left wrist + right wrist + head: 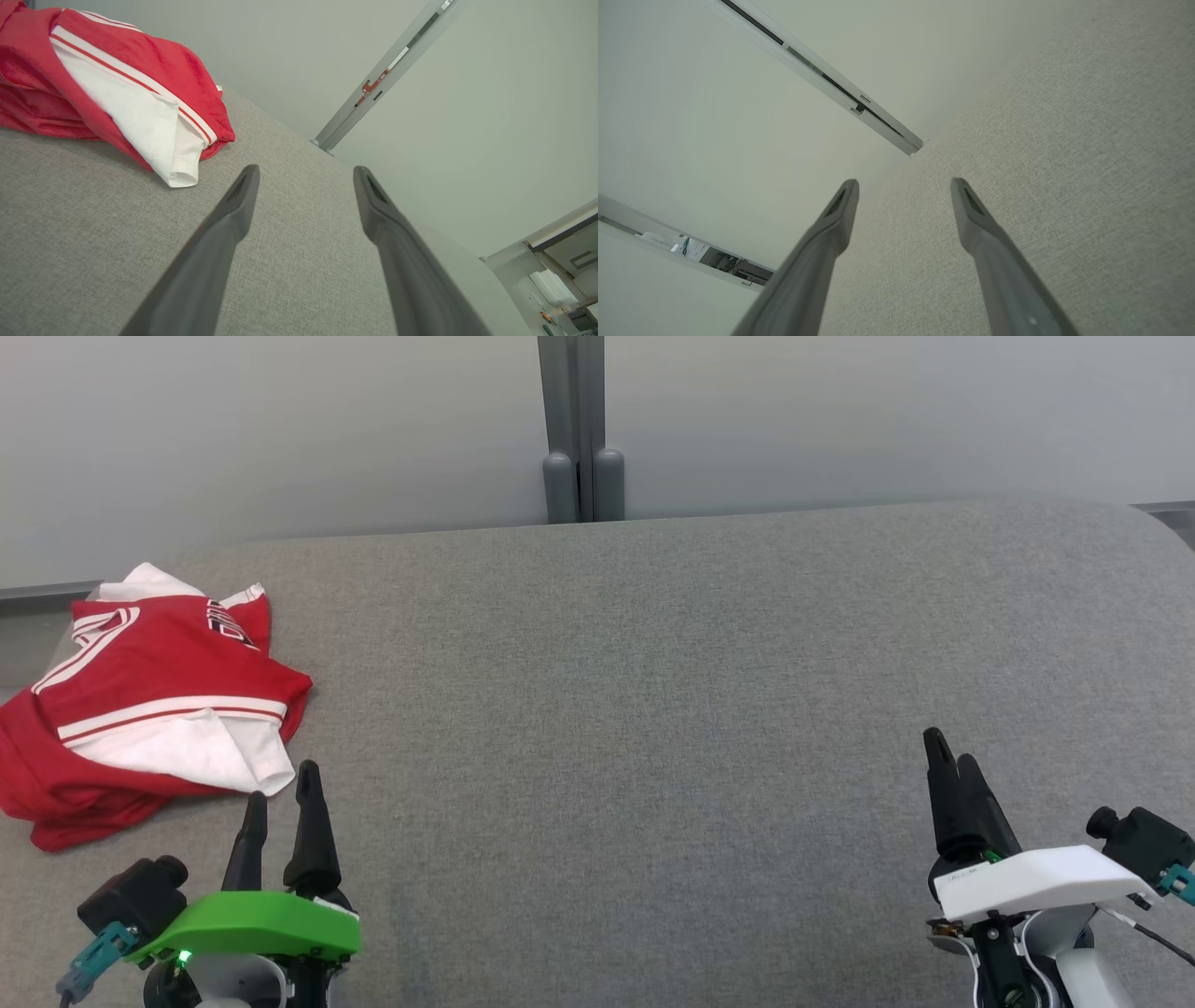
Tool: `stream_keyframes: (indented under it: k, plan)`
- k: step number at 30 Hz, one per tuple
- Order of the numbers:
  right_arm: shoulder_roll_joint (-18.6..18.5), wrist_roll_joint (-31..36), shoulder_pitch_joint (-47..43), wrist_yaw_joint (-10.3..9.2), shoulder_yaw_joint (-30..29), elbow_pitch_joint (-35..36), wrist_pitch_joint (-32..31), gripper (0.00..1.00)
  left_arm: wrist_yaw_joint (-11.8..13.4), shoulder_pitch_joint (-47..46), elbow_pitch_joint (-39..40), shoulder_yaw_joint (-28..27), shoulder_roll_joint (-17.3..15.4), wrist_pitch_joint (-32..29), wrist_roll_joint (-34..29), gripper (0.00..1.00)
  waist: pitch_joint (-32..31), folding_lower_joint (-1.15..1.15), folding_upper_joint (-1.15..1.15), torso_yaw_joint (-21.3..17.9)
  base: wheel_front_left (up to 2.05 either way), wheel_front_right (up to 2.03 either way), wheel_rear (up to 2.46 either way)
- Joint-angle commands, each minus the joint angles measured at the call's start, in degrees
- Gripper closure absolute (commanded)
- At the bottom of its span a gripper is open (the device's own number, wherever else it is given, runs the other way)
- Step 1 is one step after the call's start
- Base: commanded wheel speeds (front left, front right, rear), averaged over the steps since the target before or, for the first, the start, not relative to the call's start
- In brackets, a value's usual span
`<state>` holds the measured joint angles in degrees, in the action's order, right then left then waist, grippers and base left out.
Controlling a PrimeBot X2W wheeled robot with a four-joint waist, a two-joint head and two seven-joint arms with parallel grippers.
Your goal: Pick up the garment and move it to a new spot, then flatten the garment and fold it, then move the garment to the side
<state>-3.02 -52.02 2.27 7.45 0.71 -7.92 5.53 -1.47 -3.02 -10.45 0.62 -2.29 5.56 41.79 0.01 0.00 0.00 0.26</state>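
Left gripper (281,784), green shell, near left: jaws spread wide, nothing in them. Right gripper (949,749), white shell, near right: same, wide and empty, well apart from any cloth. Both sit over the grey woven padded surface (653,709).

Just past my left fingertips, a bit further left: red and white knit jersey (149,700), bunched and folded over itself at the surface's left side, running out of the head view there. Its white sleeve cuff (175,163) is the nearest part, close to my left gripper but not touching.

Handling, my read: light, limp, thin sports fabric, probably slick. Zero stiffness, so it'll sag and come unfolded once lifted, and the layers will slide on each other. Pinching only the cuff or top layer likely peels that off and drags the rest. To move it, I'd bite deep across the thick red fold beside the cuff. For flattening, two well-separated edge points, one per gripper. Can't tell where the collar sits.

Far: pale wall (280,429), grey upright post (579,429).
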Motion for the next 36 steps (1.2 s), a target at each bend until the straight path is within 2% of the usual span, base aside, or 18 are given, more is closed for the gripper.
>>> stream_keyframes:
  k: [1, 15, 36]
  plan:
    - [-0.43, 1.94, 0.01, 0.03, 0.19, 1.0, 0.63, 0.0, 0.37, -0.16, 0.8, 0.35, -0.67, 0.61, -2.45, 0.0, -0.02, 0.0, 0.0, 0.01, 0.0, 0.0, 0.0]
    - [-0.37, 12.28, -0.45, 0.03, 1.21, 1.47, 2.9, 0.0, 2.13, 0.14, 0.37, 2.33, -1.29, 2.87, -13.12, 0.0, -0.22, 0.0, 0.0, 0.12, 0.0, 0.0, 0.0]
    - [-0.36, 24.68, -1.02, 0.04, 2.18, 1.26, 5.82, 0.0, 3.78, 0.47, -0.43, 4.04, -1.99, 5.81, -24.12, 0.0, -0.5, 0.0, 0.0, 0.28, 0.0, 0.0, 0.0]
